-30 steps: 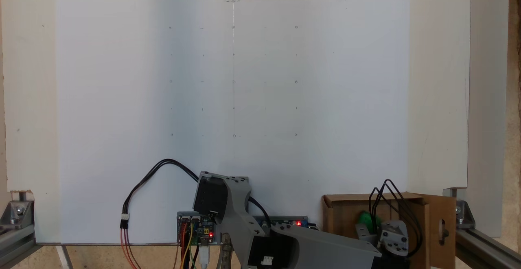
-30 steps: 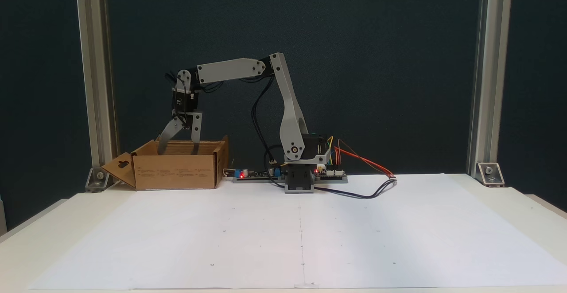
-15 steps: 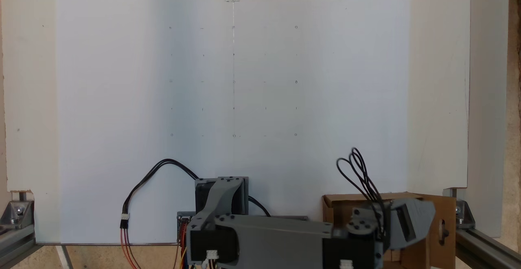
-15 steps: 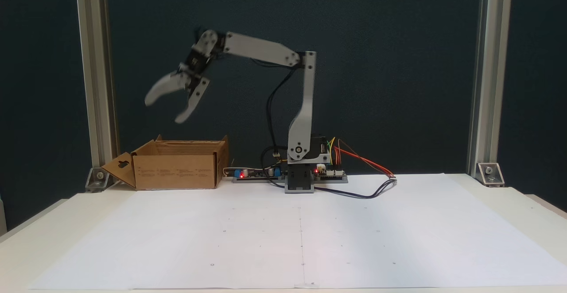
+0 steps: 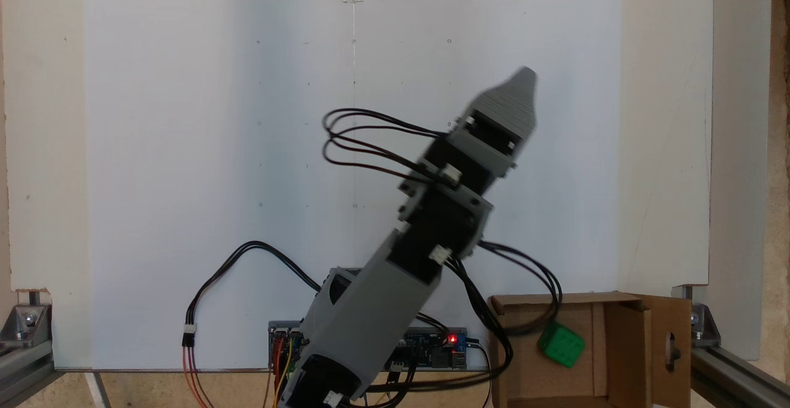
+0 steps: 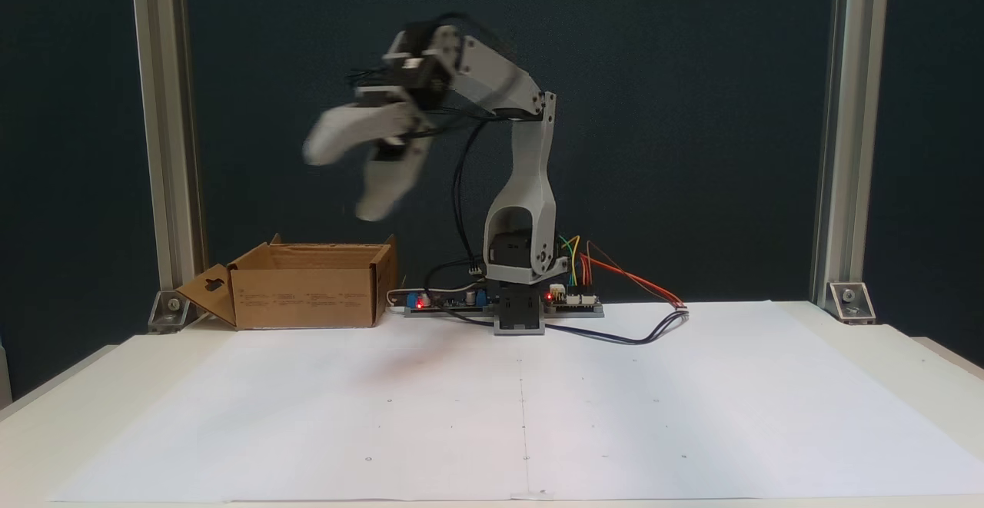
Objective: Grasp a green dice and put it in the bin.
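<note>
The green dice [image 5: 561,345] lies inside the bin [image 5: 626,309] at lower right, while the gripper [image 6: 344,181], jaws spread and empty, hangs blurred upper left of the bin [image 6: 307,297].

Dice in the box at a corner of the table, arm raised over the paper.

The dice [image 5: 561,345] lies in the box [image 5: 531,371], which stands at the table's [image 6: 46,423] back left corner in a fixed view, left of the arm's base [image 6: 520,316] at the back edge. The gripper [image 6: 346,177] hangs high above the paper sheet [image 6: 461,416], between box and base, jaws apart.
</note>
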